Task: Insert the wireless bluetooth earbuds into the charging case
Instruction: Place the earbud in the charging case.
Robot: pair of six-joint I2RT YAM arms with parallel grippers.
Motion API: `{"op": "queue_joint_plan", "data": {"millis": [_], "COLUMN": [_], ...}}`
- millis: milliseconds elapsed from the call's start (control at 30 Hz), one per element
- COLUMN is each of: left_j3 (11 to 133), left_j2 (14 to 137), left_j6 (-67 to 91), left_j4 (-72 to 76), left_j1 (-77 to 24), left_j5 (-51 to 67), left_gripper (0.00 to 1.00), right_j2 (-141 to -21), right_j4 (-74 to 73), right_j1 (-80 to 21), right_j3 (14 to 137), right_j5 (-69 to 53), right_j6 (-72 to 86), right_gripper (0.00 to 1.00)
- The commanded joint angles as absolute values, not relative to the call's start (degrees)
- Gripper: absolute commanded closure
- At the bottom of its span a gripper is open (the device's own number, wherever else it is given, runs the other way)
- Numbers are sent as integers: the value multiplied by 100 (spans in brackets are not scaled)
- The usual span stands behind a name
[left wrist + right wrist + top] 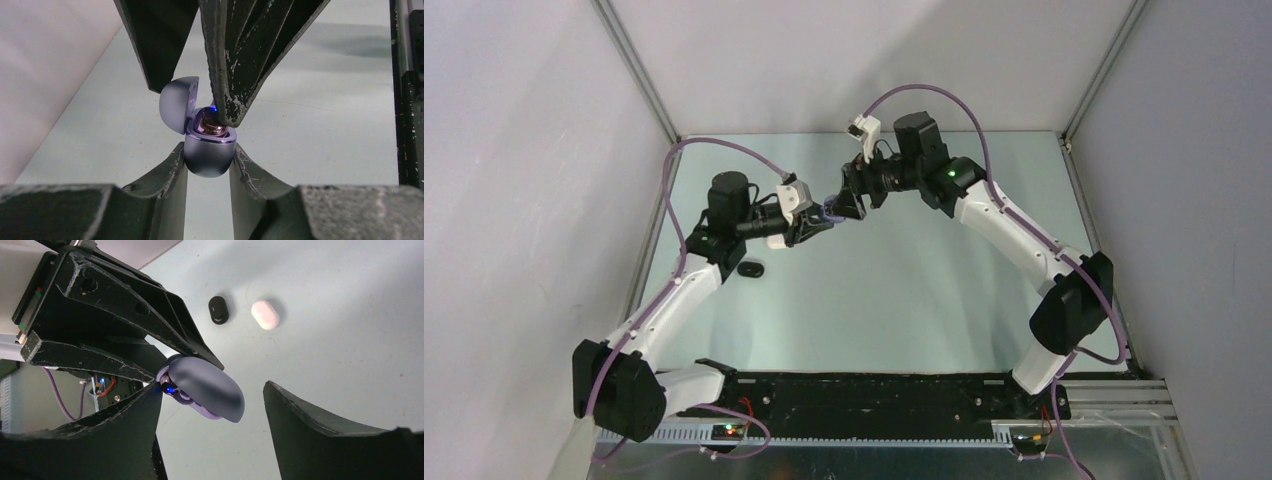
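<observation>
Arms meet in mid-air over the surface (904, 300) in the top view. The left gripper (816, 228) and right gripper (852, 200) are tip to tip, with the lavender charging case (830, 210) between them. A black case (750, 268) lies on the surface beside the left arm.

Left wrist view: the left gripper pinches the base of the charging case from both sides. The case is upright, with its lid (176, 104) hinged open to the left. One glossy purple earbud (212, 127) sits in the case's well, and a blue light (213, 106) shows just above it. The right gripper hangs above with jaws spread. One finger is behind the lid, and the other's tip is down against the earbud at the case rim.

Right wrist view: the right gripper's jaws stand wide apart, the open lid between them, clamping nothing. A white case (265, 314) and the black case lie side by side on the surface beyond, well apart from both grippers.
</observation>
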State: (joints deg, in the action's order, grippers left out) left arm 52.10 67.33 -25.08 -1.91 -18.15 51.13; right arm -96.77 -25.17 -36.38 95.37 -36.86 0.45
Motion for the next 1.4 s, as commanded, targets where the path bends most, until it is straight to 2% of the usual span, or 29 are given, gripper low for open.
{"op": "queue_joint_plan", "data": {"millis": [0,333,567,1033,1367], "left_j3": [5313,5322,5338,5400,5326], "left_j2": [6539,6628,6672,6699,6758], "left_j6": [-2633,-2734,-2752,-2894,-2142], "left_j4": [-34,-50,-110,-300,244], "left_j1": [-1856,-1874,-1876,-1874,-1815], "left_j5": [5134,5140,5008,5074,5025], "left_gripper": [100,100,100,100,100], "right_j2": [-9738,-9859,-9724,-9810,-9717], "right_j4": [-2563,-2604,-2580,-2474,-2540], "right_j1": [-3682,-3760,-3567,-3346,-3353], "right_j3": [9804,9890,9895,9909,9893], "right_j5": [-3472,-3386,-3850,-4137,-4089], "right_j6": [43,22,-38,343,150], "right_gripper": [23,25,22,21,23]}}
